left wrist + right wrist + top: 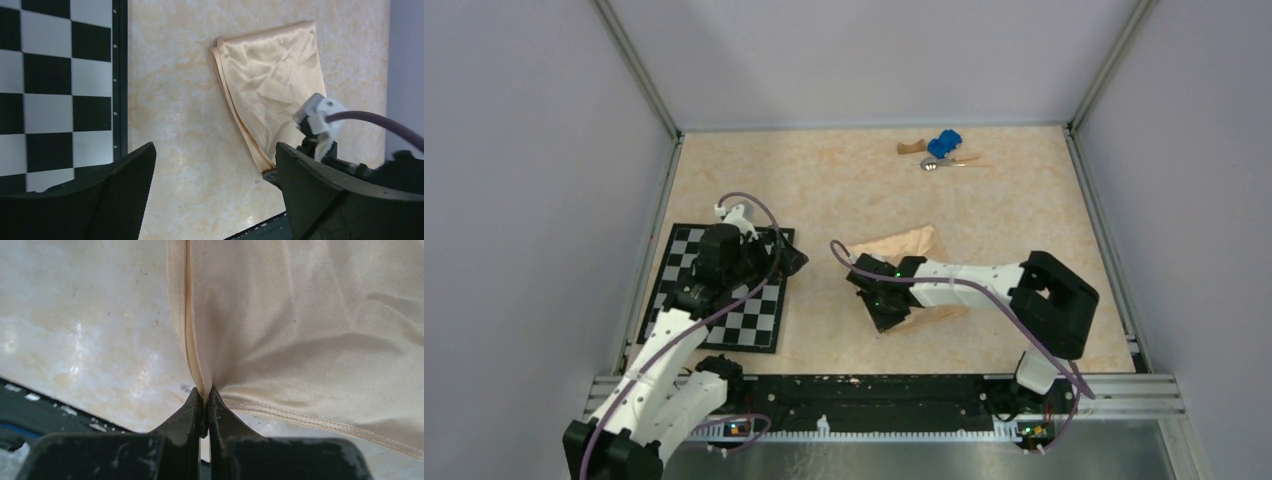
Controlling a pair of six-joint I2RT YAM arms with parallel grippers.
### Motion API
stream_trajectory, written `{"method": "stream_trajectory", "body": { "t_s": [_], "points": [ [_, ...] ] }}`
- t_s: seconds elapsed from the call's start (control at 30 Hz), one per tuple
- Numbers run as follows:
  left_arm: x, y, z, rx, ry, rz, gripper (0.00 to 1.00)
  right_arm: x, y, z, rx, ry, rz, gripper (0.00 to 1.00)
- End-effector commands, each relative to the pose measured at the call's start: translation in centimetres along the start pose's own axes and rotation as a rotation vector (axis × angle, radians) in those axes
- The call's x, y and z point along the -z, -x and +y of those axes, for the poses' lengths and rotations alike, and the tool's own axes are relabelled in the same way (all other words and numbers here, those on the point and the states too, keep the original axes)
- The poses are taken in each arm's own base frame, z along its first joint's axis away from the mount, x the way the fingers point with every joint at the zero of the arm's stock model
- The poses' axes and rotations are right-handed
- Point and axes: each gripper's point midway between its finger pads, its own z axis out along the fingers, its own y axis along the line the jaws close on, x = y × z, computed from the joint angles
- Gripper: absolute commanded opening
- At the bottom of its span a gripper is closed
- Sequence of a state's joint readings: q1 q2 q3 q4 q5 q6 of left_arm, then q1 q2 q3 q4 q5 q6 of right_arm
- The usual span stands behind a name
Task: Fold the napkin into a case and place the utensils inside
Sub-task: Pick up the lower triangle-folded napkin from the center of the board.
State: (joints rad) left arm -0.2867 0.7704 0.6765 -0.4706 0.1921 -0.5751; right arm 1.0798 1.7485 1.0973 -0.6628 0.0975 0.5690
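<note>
Top view: folded napkin point(906, 245) lies mid-table; utensils point(940, 163) well apart, at the back.
Left wrist: my left gripper point(215, 200) stands wide, empty.
Right wrist: my right gripper point(205, 407) clenches the napkin corner; I should lift slowly, both layers together.

Inspection finding: no legible text, label, brand, number or sign in any of the three views. The checkerboard mat point(759, 318) at near left carries only plain black and white squares. White tick marks along the near rail point(904, 434) are too small to read.
</note>
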Motion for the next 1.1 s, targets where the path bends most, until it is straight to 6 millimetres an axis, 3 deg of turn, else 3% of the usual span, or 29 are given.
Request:
{"method": "stream_trajectory", "body": {
  "t_s": [0.0,0.17,0.3,0.4,0.5,0.8,1.07],
  "points": [
    [-3.1,-1.1,-1.6,0.201,-0.083,0.090,0.94,3.2,2.7,1.9,-0.085,0.257,-0.152,0.00],
    [-7.2,-3.3,-4.8,0.439,-0.248,0.191,0.96,4.3,2.6,1.2,-0.123,0.349,-0.183,0.00],
    [-11.3,-5.1,-5.9,0.493,-0.201,0.238,0.97,4.8,2.5,1.0,-0.128,0.389,-0.204,0.00],
    [-14.2,-6.7,-5.5,0.555,-0.142,0.264,0.95,5.4,2.7,0.8,-0.133,0.418,-0.229,0.00],
    [-16.2,-8.1,-3.9,0.616,-0.072,0.268,0.89,6.0,2.8,0.6,-0.135,0.436,-0.245,0.00],
    [-19.2,-8.2,-0.9,0.618,0.080,0.178,0.73,6.6,2.7,0.1,-0.150,0.479,-0.282,0.00],
    [-20.3,-6.5,-0.5,0.475,0.119,0.132,0.40,6.0,2.0,0.7,-0.140,0.529,-0.273,0.00]
  ]
}}
